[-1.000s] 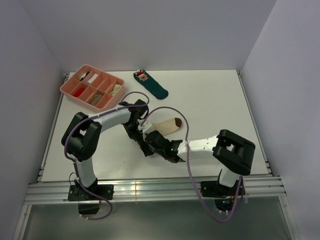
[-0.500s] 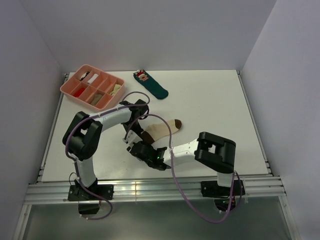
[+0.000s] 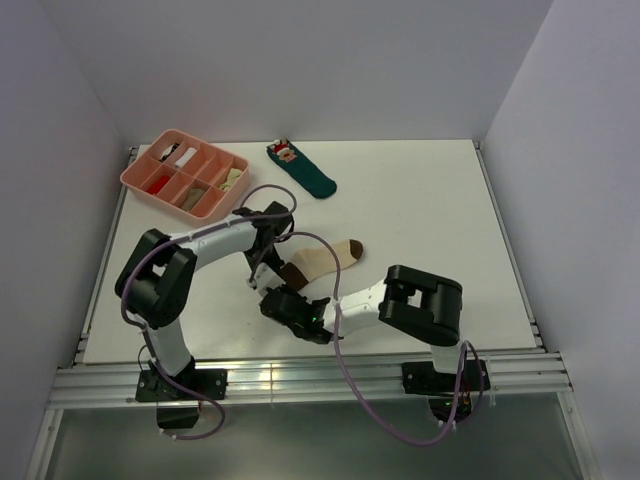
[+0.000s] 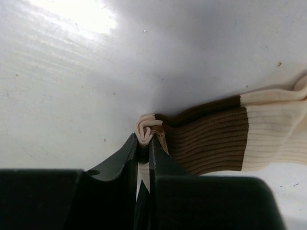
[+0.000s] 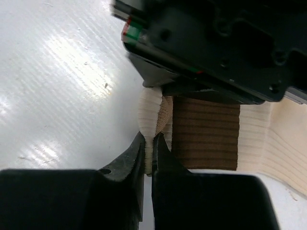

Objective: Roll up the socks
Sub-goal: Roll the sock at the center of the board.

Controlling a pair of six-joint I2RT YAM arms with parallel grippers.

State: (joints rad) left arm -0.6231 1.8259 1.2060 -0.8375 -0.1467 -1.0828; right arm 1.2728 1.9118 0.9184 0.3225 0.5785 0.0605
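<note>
both pinching one end
my left gripper [image 4: 145, 143] and right gripper [image 5: 148, 149] each squeezed the rolled end of the socks [image 3: 322, 260], mid table [image 3: 430, 220]. i feared it could slip out if they pulled apart.

A robotics lab test cell: a plain white surface [image 3: 420, 200] boxed by bare pale walls [image 3: 300, 60], with an aluminium rail frame [image 3: 300, 378] carrying the bolted left arm [image 3: 165, 285] and right arm [image 3: 425, 305], trailing purple cables [image 3: 338, 350].

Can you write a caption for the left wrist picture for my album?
Left gripper pinches the curled cuff of the striped sock on the white table.
</note>
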